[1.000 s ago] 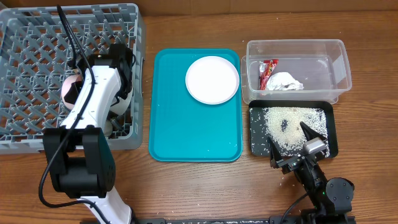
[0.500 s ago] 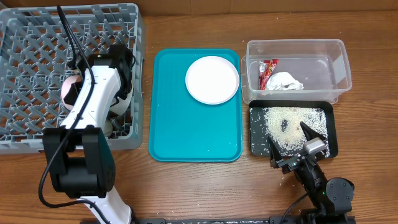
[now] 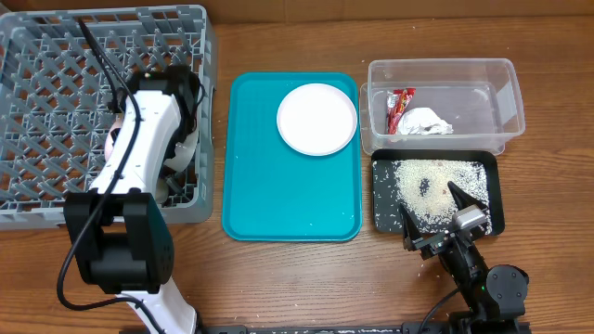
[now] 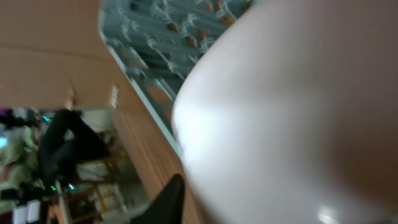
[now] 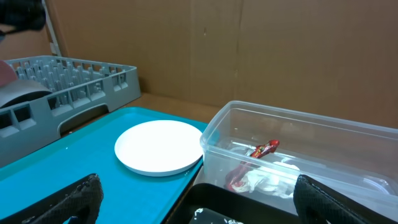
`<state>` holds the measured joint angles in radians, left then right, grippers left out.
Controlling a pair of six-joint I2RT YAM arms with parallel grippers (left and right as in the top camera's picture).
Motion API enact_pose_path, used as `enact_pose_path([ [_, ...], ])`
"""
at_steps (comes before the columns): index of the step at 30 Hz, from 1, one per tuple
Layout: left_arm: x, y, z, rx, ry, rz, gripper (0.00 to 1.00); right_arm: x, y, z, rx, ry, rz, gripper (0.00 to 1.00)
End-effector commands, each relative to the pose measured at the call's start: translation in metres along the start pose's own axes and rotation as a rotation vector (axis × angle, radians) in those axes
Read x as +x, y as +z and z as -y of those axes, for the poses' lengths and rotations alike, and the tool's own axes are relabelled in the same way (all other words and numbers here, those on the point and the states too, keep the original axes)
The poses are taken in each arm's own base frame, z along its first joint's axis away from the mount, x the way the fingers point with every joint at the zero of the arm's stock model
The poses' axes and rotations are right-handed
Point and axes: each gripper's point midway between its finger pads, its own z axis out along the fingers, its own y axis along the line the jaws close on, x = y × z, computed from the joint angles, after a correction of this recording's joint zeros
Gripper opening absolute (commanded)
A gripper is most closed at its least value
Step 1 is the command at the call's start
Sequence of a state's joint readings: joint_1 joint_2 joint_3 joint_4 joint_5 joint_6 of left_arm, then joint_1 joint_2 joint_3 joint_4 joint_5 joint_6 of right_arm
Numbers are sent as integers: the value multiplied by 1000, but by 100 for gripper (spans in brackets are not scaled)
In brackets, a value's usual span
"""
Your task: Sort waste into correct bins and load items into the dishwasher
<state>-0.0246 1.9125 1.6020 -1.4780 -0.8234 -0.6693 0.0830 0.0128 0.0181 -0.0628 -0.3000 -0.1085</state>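
Note:
My left arm [image 3: 147, 130] reaches down into the grey dishwasher rack [image 3: 56, 93], and its body hides the gripper from above. A sliver of the pink bowl [image 3: 112, 140] shows at its left side and a pale bowl edge [image 3: 190, 148] at its right. In the left wrist view a pale rounded bowl surface [image 4: 286, 124] fills the frame beside one dark finger [image 4: 169, 198]. The round plate [image 3: 316, 118] lies on the teal tray [image 3: 278, 204]. My right gripper [image 3: 433, 211] stands open at the black tray's [image 3: 497, 199] near edge, holding nothing.
The clear tub [image 3: 509, 93] holds the red wrapper [image 3: 399, 104] and paper wad [image 3: 425, 122]. Rice grains [image 3: 432, 184] cover the black tray. The right wrist view shows the plate [image 5: 158, 146], tub [image 5: 298, 130] and rack [image 5: 74, 87] ahead.
My left arm has shifted slightly farther into the rack, covering more of the pink bowl. The right arm has not moved.

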Motion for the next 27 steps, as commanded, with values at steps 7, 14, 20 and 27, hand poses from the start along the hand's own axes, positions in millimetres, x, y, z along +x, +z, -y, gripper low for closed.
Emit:
enact_pose_path([
  [7, 0, -88, 61, 649, 19, -184, 54, 2, 0, 1, 5, 2, 4, 99],
  [14, -8, -134, 71, 879, 64, -165, 59, 2, 0, 1, 5, 2, 4, 100],
  [20, 6, -225, 121, 1297, 438, 38, 60, 2, 0, 1, 5, 2, 4, 100],
  [27, 9, -196, 100, 878, 309, 101, 47, 2, 0, 1, 5, 2, 4, 100],
])
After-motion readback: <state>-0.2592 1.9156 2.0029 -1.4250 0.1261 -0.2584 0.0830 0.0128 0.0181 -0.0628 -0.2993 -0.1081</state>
